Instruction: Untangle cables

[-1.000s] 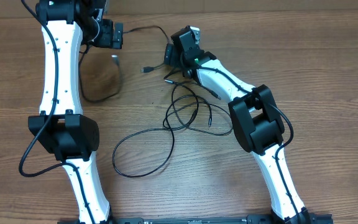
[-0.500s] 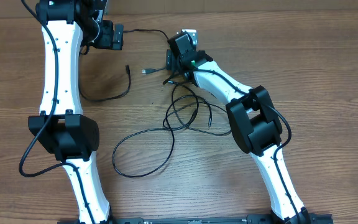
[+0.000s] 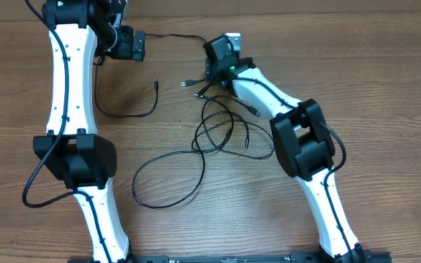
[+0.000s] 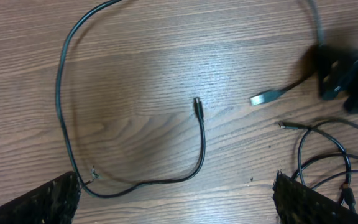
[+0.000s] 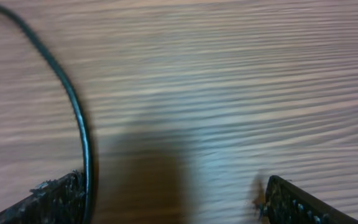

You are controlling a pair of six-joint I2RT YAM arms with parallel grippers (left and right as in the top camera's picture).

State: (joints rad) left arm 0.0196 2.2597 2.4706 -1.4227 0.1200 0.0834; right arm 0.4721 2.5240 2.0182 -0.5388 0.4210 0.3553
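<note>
Several thin black cables lie on the wooden table. One loose cable point(image 3: 126, 113) curves from the left arm to a plug end point(image 4: 196, 106). A silver-tipped plug point(image 4: 265, 97) lies beside my right gripper point(image 3: 216, 60). A knot of loops point(image 3: 218, 128) sits below it, and a big loop point(image 3: 168, 179) trails toward the front. My left gripper point(image 4: 179, 208) hangs open above the loose cable and holds nothing. My right gripper point(image 5: 173, 202) is open low over the table. A cable point(image 5: 76, 118) runs just inside its left fingertip point(image 5: 55, 200), and the jaws are not closed on it.
Another strand point(image 3: 174, 36) runs along the back between the two grippers. The white arms point(image 3: 71, 80) and their black elbow housings point(image 3: 309, 142) rise over the table on both sides. The table's back edge point(image 3: 327, 9) is just behind the grippers.
The loose cable's plug end has swung right and toward the front. The silver-tipped plug and my right gripper have shifted slightly right. My left gripper stays put.
</note>
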